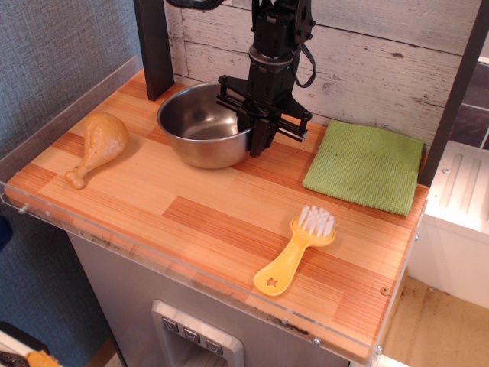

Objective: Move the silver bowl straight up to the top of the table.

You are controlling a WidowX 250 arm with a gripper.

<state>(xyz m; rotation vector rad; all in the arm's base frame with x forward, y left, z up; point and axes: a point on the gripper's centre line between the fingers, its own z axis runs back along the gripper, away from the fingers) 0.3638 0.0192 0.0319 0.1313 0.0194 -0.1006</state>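
The silver bowl [199,128] stands upright on the wood-plank table [206,210], at the back, close to the plank wall. My gripper [256,142] comes down from above at the bowl's right rim. Its dark fingers are closed over that rim, one inside and one outside. The bowl's bottom seems to rest on the wood. The bowl looks empty inside.
A toy drumstick [99,144] lies left of the bowl. A green cloth [365,165] lies at the back right. A yellow brush [296,248] lies front right. A dark post [153,46] stands just behind the bowl on the left, and clear acrylic edging [69,99] lines the table.
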